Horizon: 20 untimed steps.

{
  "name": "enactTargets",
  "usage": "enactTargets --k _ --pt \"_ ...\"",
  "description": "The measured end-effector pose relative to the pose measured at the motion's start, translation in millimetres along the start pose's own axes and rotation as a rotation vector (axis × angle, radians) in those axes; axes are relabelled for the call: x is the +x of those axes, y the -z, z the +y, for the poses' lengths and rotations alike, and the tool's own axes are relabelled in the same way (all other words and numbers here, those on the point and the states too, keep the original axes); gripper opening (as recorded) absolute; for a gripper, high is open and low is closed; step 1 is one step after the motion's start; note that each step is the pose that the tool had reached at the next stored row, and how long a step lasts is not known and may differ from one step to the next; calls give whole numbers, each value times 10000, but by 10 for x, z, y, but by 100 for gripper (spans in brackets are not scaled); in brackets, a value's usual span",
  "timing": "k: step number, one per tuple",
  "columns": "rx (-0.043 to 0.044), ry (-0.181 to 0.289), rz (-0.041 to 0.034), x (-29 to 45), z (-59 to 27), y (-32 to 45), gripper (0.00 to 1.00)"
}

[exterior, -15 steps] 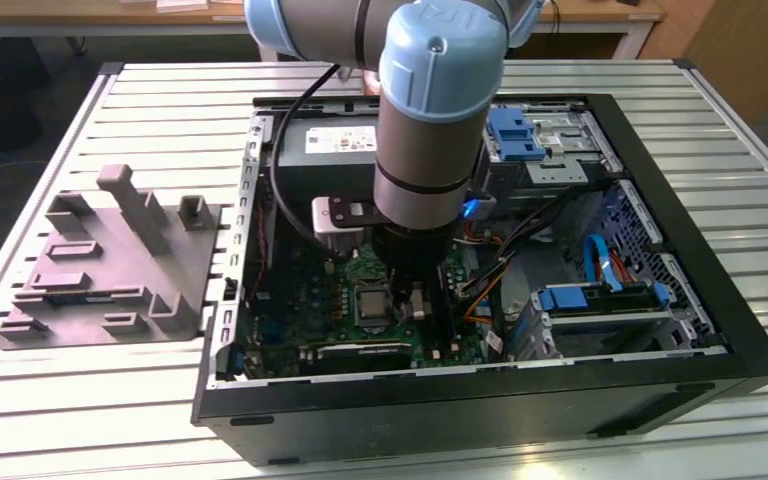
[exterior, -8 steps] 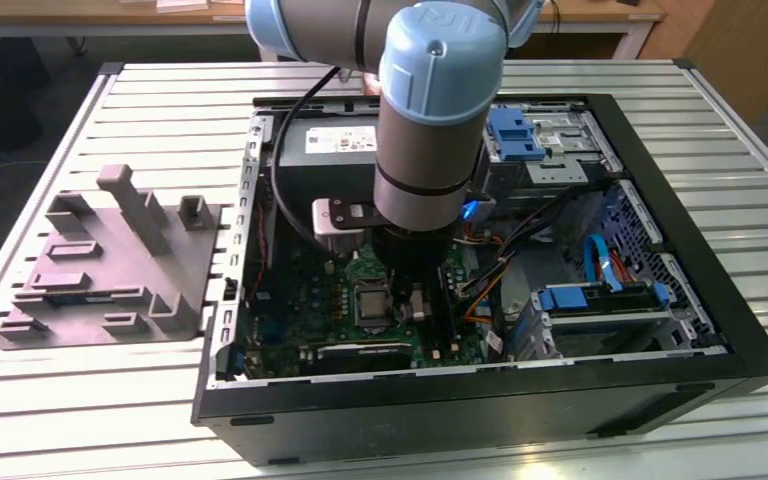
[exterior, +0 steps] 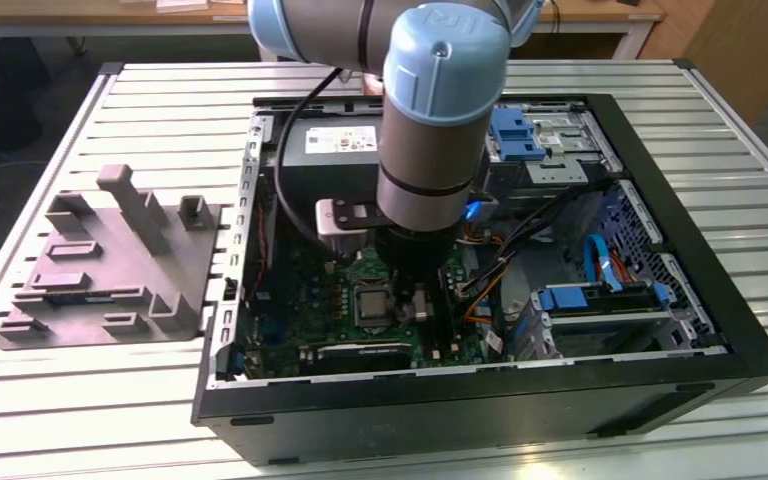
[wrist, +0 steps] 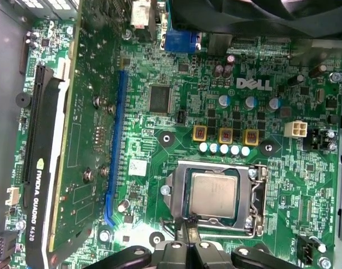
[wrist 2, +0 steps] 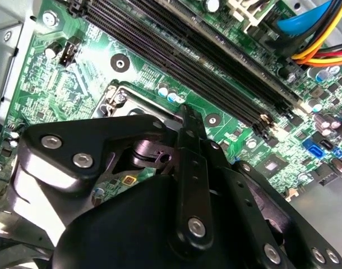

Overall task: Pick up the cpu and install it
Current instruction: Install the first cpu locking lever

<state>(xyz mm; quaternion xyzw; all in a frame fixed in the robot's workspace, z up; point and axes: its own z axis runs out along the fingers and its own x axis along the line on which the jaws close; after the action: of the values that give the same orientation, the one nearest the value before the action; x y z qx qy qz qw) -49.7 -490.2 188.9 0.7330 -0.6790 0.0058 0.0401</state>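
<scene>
The tool (wrist: 182,235) is seen at the edge of the silver socket frame (wrist: 259,193) in the first wrist view, its fingers drawn together with nothing held between them. Just beyond, the cpu (wrist: 213,195) is seated flat within that frame on the green board (wrist: 260,120). In the exterior view, the open computer case (exterior: 678,330) is set on the slatted tabletop (exterior: 157,90)

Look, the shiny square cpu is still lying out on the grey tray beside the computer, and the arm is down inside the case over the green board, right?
Not quite. The cpu sits in the silver socket frame on the green board, as the first wrist view shows. The rest holds: the arm is down inside the case over that board.
</scene>
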Motion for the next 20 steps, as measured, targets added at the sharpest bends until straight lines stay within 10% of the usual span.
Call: enactTargets --k 20 --pt "0 2 -4 -3 7 -23 11"
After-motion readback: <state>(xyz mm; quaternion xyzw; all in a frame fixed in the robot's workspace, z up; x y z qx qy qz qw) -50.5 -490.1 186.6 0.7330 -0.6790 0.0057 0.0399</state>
